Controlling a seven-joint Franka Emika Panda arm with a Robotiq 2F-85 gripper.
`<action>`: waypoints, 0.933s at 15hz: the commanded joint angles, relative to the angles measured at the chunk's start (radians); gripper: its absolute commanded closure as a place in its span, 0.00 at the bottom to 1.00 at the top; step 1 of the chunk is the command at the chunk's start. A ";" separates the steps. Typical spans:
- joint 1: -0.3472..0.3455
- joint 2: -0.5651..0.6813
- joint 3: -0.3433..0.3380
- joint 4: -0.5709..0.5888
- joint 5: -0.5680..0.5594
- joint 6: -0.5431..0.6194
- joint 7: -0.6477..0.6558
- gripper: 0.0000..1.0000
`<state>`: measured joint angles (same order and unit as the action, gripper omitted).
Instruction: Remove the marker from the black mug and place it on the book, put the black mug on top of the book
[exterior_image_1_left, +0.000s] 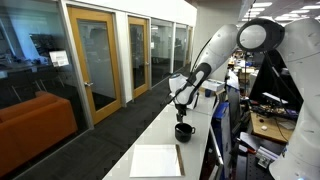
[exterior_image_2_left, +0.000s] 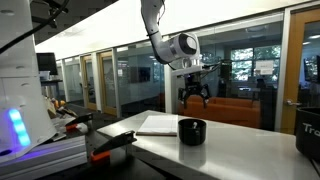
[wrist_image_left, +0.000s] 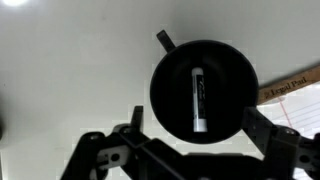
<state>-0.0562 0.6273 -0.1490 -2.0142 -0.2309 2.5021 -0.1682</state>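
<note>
The long white tabletop (exterior_image_1_left: 158, 125) carries the legal pad (exterior_image_1_left: 155, 160), which lies flat with a dark edge along one side. The black mug (exterior_image_1_left: 183, 131) stands just beside the legal pad and is not seen to touch it. The claw (exterior_image_1_left: 183, 100) is held directly above the mug, clear of its rim, with its jaws spread wide and nothing between them. The mug is upright, and its handle (wrist_image_left: 163, 40) points to the upper left in the wrist view, away from the legal pad corner at that view's right edge. One item is contained in the mug: the marker (wrist_image_left: 198, 100), a pale-labelled stick that appears to lean rather than stand, though this cannot be confirmed. Its long axis runs up and down the wrist view, crosswise to the line between the two fingers (wrist_image_left: 270, 145), which flank the mug on either side. A straight descent is judged sufficient, after which the jaws would be closed across the marker's width. Contact with the mug wall is recorded as the risk.
</note>
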 joint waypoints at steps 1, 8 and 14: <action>0.008 -0.021 0.002 -0.030 -0.026 -0.021 0.024 0.13; 0.008 0.013 0.011 -0.033 -0.021 0.000 0.021 0.38; -0.002 0.087 0.011 -0.008 -0.023 0.041 0.003 0.30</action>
<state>-0.0471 0.6861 -0.1429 -2.0405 -0.2314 2.5196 -0.1662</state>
